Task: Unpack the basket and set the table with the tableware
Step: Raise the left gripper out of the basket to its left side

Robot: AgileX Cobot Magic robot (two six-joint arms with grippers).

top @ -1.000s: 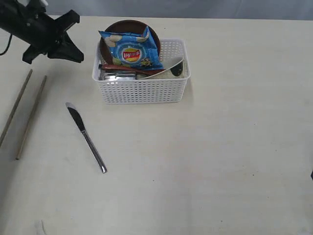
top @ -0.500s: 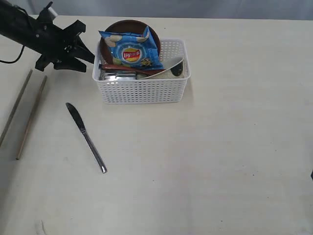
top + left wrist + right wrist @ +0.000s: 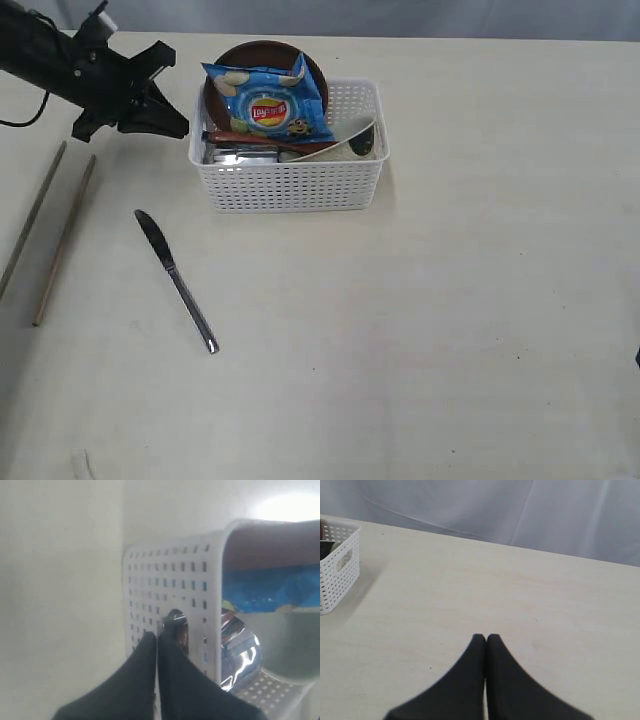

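At the left end of the white basket (image 3: 290, 185), on the table (image 3: 450, 300), my left gripper (image 3: 178, 127) hovers, jaws pressed together on nothing. I judge I should part them, rise above the rim, and reach past the chip bag (image 3: 268, 103) lying over the plate (image 3: 262, 50). Its wrist view shows the tips just beside the lattice wall; the exterior view does too. Only the right wrist view shows my right gripper (image 3: 486, 637), closed, empty, well apart from the basket.

L end effector (image 3: 180, 128) closed, R end effector (image 3: 486, 637) closed
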